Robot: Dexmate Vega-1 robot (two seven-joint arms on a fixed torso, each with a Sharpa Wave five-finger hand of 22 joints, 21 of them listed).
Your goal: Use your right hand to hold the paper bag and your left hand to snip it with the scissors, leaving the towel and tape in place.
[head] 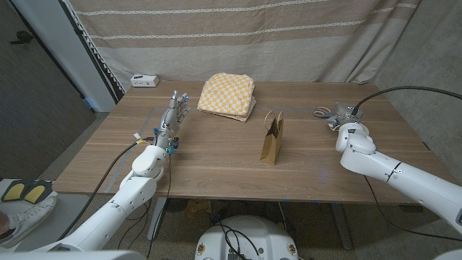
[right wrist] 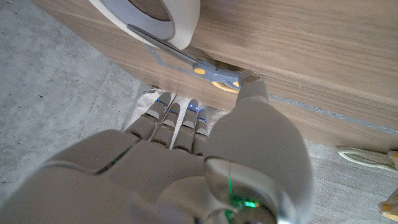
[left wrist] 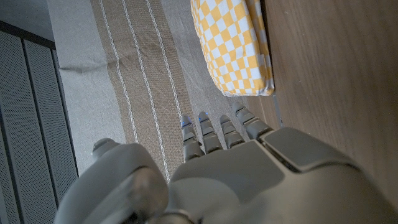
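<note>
- Left hand (head: 173, 115) standing at the table's (head: 216, 170) left side, well to the left of the paper bag (head: 272, 139), fingers (left wrist: 211, 134) stretched out side by side toward the far edge, grasping nothing.
- Reaching in the direction of the checkered towel (head: 228, 94), yet staying apart from it; in the left wrist view the towel (left wrist: 233, 43) lying beyond the fingertips with bare wood between.
- Right hand (head: 345, 119) sitting well to the right of the paper bag, near the far right part of the table, just beside the scissors (head: 323, 112).
- Fingers (right wrist: 177, 121) pointing straight out together with nothing between them; touching the scissors or not, cannot tell.
- Paper bag standing upright near the table's middle, long axis running vertically, open mouth and handles facing up, narrow side turning toward the camera.
- Standing free, apart from both hands, in front of and slightly to the right of the towel.
- Scissors lying flat, right of the paper bag and farther back; in the right wrist view, blades (right wrist: 168, 50) running over the tape's edge, with grey handles and a yellow pivot (right wrist: 214, 71) toward the hand.
- Tape roll, white, sitting just beyond the right hand's fingertips, farther from the paper bag than the hand.
- Small white box (head: 144, 80) resting at the far left corner, well left of the paper bag.
</note>
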